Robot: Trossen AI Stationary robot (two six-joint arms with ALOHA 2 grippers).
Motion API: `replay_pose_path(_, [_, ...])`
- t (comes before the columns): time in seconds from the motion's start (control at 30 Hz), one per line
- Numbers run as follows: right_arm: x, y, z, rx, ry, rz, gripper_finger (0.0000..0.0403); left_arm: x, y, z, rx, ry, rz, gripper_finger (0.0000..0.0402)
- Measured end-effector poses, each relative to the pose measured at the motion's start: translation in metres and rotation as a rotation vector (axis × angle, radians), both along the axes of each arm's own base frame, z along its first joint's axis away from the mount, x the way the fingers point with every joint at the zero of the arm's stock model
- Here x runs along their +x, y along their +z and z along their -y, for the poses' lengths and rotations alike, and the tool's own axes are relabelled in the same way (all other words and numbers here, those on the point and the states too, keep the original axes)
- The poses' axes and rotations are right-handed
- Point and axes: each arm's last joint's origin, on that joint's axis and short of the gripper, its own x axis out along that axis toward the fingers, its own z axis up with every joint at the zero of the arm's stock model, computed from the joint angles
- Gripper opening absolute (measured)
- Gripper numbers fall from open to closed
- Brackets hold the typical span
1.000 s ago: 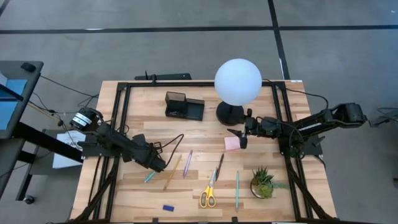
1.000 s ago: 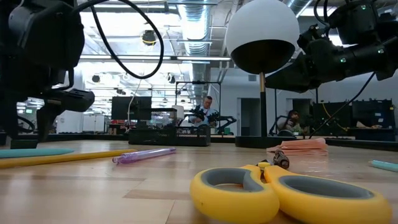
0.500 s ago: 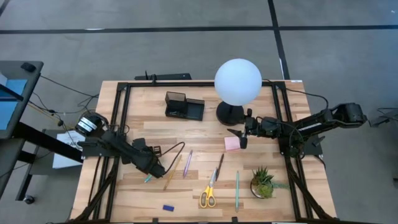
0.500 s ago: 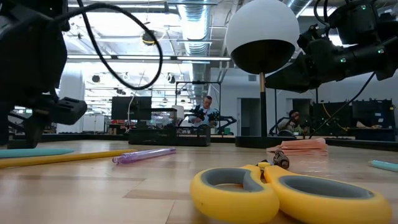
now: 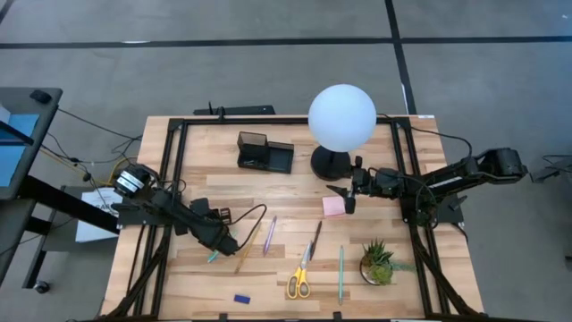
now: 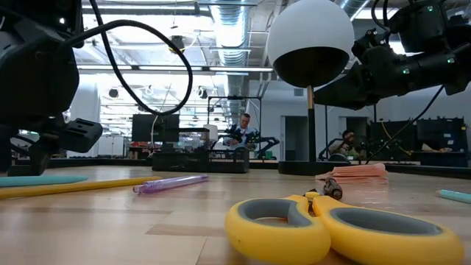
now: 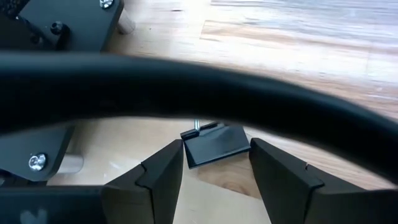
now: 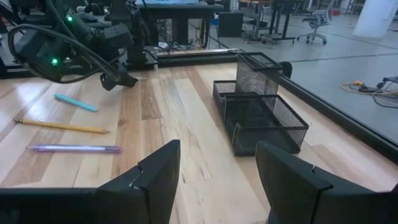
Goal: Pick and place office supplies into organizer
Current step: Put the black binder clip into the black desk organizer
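So far, nothing sits in the black wire-mesh organizer (image 5: 264,152) near the bench's far edge, as far as you can see. Your left tool (image 7: 214,171) hangs low near the left edge, fingers apart around a small black clip (image 7: 216,144). The teal pen (image 5: 214,255), yellow pencil (image 5: 248,247), purple pen (image 5: 270,234), yellow-handled scissors (image 5: 299,277) and pink sticky-note pad (image 5: 333,207) all remain loose. Your right tool (image 5: 347,199) waits spread beside the pad.

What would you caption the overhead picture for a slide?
Two robot arms over a wooden table: left gripper open above a small black clip, right gripper open by a pink pad.
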Motion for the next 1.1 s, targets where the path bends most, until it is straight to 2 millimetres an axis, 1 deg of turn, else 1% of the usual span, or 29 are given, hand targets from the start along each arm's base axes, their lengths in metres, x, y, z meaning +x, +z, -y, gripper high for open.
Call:
replay_pose_path(0.2, [0.000,0.000,0.000,0.000,0.000,0.000,0.0205,-0.002,-0.003,0.003,0.026,-0.031,-0.015,0.0184])
replay_pose_path(0.37, [0.000,0.000,0.000,0.000,0.000,0.000,0.0205,-0.004,-0.013,0.007,0.070,-0.069,-0.043,0.0180])
replay_pose_path(0.47, [0.000,0.000,0.000,0.000,0.000,0.001,0.0205,-0.003,-0.016,0.007,0.089,-0.086,-0.053,0.0162])
replay_pose_path(0.6, [0.000,0.001,0.000,0.000,0.000,0.011,0.0205,-0.003,-0.015,0.007,0.097,-0.103,-0.061,0.0130])
replay_pose_path(0.67, [0.000,0.001,0.000,0.000,0.000,0.013,0.0205,-0.003,-0.015,0.007,0.104,-0.115,-0.060,0.0120])
replay_pose_path(0.83, [0.000,0.002,0.000,0.001,0.001,0.016,0.0205,-0.002,-0.017,0.006,0.180,-0.264,-0.041,0.0108])
replay_pose_path(0.9, [0.000,0.001,0.000,0.009,-0.001,0.018,0.0205,0.000,-0.018,0.004,0.208,-0.282,-0.016,0.0100])
replay_pose_path(1.0, [0.000,0.002,0.000,0.035,-0.006,0.024,0.0205,0.001,-0.019,0.002,0.228,-0.321,-0.011,0.0080])
replay_pose_path(1.1, [0.000,0.002,0.000,0.042,-0.007,0.032,0.0205,0.006,-0.022,0.000,0.274,-0.430,0.017,0.0055])
